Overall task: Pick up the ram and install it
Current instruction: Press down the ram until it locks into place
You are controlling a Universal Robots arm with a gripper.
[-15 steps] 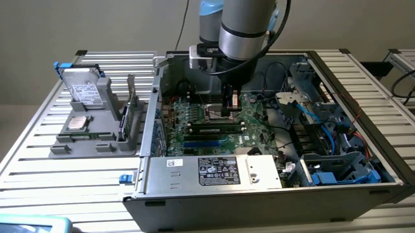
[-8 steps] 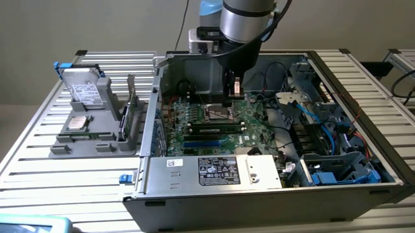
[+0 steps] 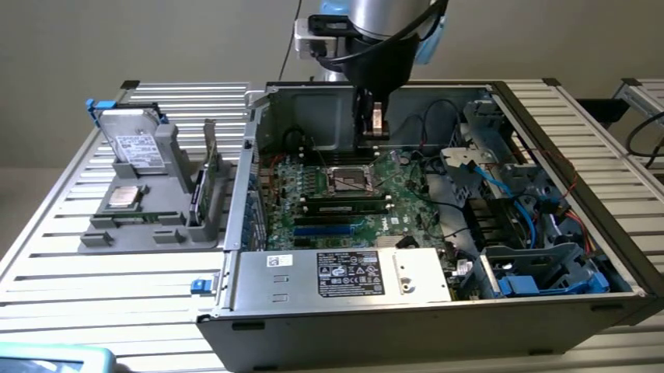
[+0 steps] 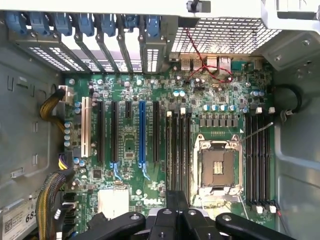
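A ram stick (image 3: 343, 207), dark with a small pale label, stands on edge in one of the black motherboard slots just in front of the CPU socket (image 3: 351, 180). Another green ram stick (image 3: 205, 185) stands upright in the grey fixture on the exterior view's left. My gripper (image 3: 372, 135) hangs inside the open computer case, above the socket and clear of the board. It is shut and nothing shows between its fingers. In the wrist view my gripper (image 4: 176, 201) is over the slots (image 4: 178, 150) beside the CPU socket (image 4: 218, 170).
The case walls (image 3: 247, 194) surround the motherboard. The power supply (image 3: 343, 273) lies along the front, and drive cages with blue cables (image 3: 518, 225) fill the exterior view's right. On the grey fixture (image 3: 114, 225) sit a silver drive (image 3: 135, 144) and a processor (image 3: 124, 196).
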